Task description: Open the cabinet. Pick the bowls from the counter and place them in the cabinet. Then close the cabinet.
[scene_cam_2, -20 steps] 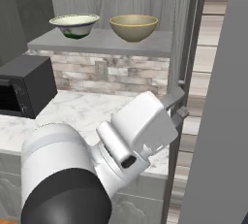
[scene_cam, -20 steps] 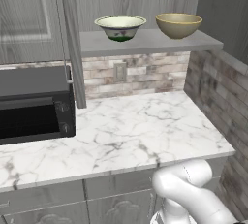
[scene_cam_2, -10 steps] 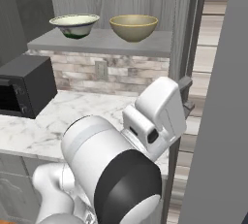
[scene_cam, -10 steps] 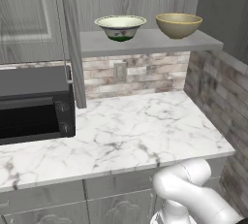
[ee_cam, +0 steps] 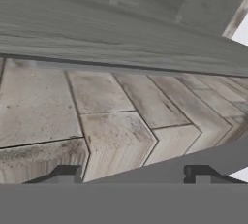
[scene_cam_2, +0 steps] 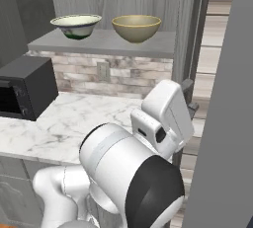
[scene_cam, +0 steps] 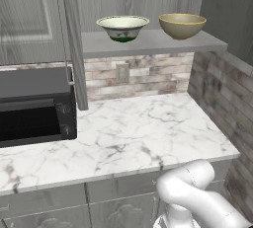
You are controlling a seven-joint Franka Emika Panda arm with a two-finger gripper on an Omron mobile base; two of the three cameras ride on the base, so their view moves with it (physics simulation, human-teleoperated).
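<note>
Both bowls, the patterned one (scene_cam: 122, 27) and the tan one (scene_cam: 182, 25), sit on the cabinet shelf (scene_cam: 148, 44), up past the jaws; the gripper (ee_cam: 131, 174) stands apart, holding nothing; it may miss the door (scene_cam_2: 190, 49) edge and slip off.

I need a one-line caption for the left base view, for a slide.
Both bowls, patterned bowl and tan bowl, sit on the open cabinet's shelf above the marble counter.
</note>
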